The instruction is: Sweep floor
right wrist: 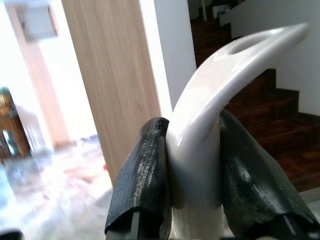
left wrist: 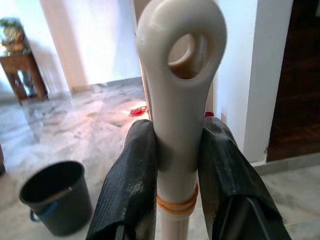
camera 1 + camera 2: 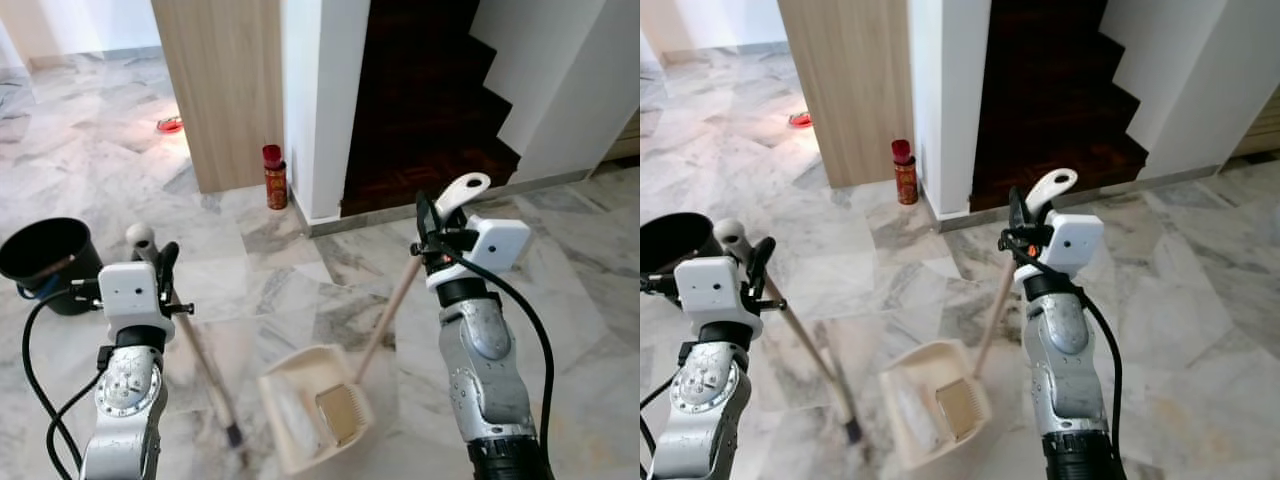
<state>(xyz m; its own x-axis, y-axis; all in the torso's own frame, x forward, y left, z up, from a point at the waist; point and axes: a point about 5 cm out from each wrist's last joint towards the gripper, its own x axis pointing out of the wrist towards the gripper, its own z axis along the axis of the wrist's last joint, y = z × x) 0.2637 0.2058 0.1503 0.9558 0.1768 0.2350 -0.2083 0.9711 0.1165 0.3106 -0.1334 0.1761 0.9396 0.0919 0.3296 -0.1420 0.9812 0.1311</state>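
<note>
My left gripper (image 2: 177, 165): jaws clamped on top of broom handle (image 3: 190, 340), just under its loop end, fingers (image 2: 127, 185) either side. My right gripper (image 1: 195, 175): jaws clamped on curved white grip of dustpan handle (image 3: 390, 315).

Key relation: both sticks slope down and inward from my jaws, meeting low on the marble floor (image 3: 560, 300) in front of me. Broom's long axis runs from my left gripper down toward centre; its dark bristle end (image 3: 234, 435) sits just left of the dustpan (image 3: 310, 405). Pan mouth faces left, twd the bristles. Brush near pan edge, not touching as far as I can tell.

Pose: both forearms upright, wrists up near chest, left arm nearer the bristles.

Judgement: next stroke pulls bristles right, into pan; right arm holds pan flat. Risk: pan skating on smooth stone.

Around: black bucket (image 3: 45, 260) off left, red can (image 3: 274, 178) by wall corner.
</note>
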